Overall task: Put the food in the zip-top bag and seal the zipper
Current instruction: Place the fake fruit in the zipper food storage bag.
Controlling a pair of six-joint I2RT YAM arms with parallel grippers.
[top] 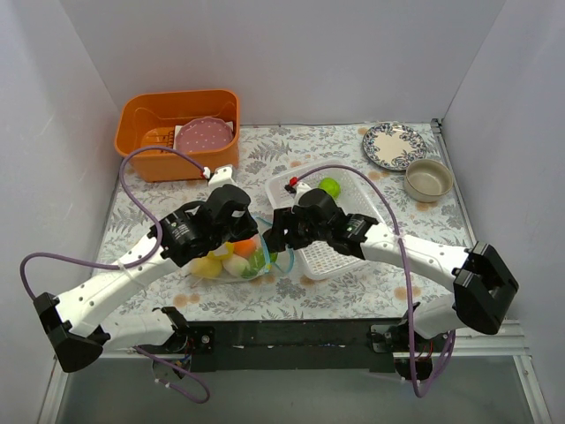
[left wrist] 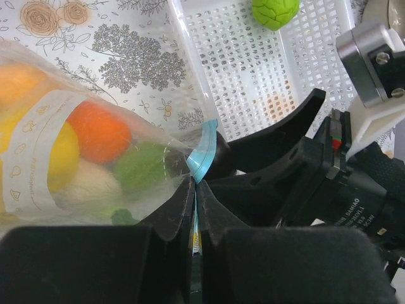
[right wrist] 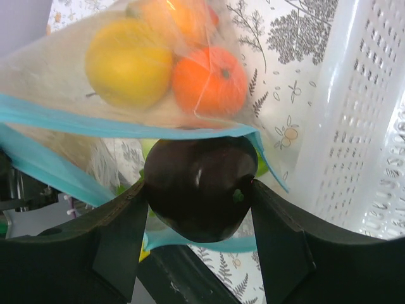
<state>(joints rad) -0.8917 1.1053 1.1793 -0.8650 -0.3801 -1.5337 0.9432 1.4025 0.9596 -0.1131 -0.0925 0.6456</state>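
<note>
The right gripper [right wrist: 198, 189] sits closest, its jaws clamped on the dark brown ball [right wrist: 193, 171]. It holds the ball right at the teal-blue zipper [right wrist: 76, 118] of the zip-top bag [right wrist: 38, 69], seemingly partway into the mouth. The left gripper [left wrist: 195, 190] is pinched together on the bag's lip, apparently to keep the mouth lifted and steady for that insertion. An orange piece [left wrist: 98, 130] and a yellow piece [left wrist: 60, 155] lie inside with others. A green piece [left wrist: 275, 11] waits in the white mesh basket [left wrist: 253, 82], so sealing looks premature.
</note>
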